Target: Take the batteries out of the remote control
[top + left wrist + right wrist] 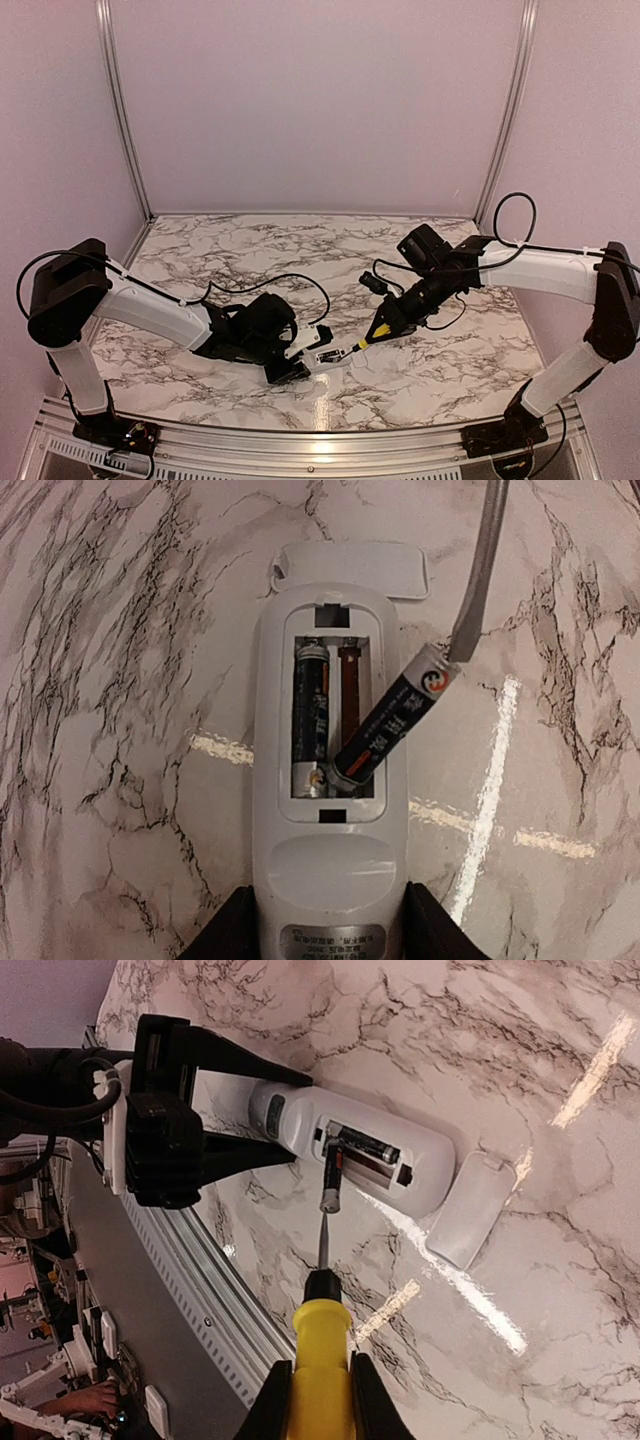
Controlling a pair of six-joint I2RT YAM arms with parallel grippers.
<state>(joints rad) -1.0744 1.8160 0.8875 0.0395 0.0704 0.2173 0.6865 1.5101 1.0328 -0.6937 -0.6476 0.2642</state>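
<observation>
The white remote control (330,870) lies compartment-up on the marble, and my left gripper (330,942) is shut on its near end. One battery (311,720) lies flat in the left slot. The other battery (390,725) is tilted, its far end raised out of the right slot and over the remote's edge. My right gripper (320,1400) is shut on the yellow-handled screwdriver (322,1355), whose tip touches the raised battery's end (331,1198). In the top view the remote (328,356) sits between the left gripper (296,362) and the right gripper (398,322).
The small flat white cover piece (350,570) lies on the marble just beyond the remote's far end; it also shows in the right wrist view (470,1210). The table's metal front rail (200,1290) runs close in front of the remote.
</observation>
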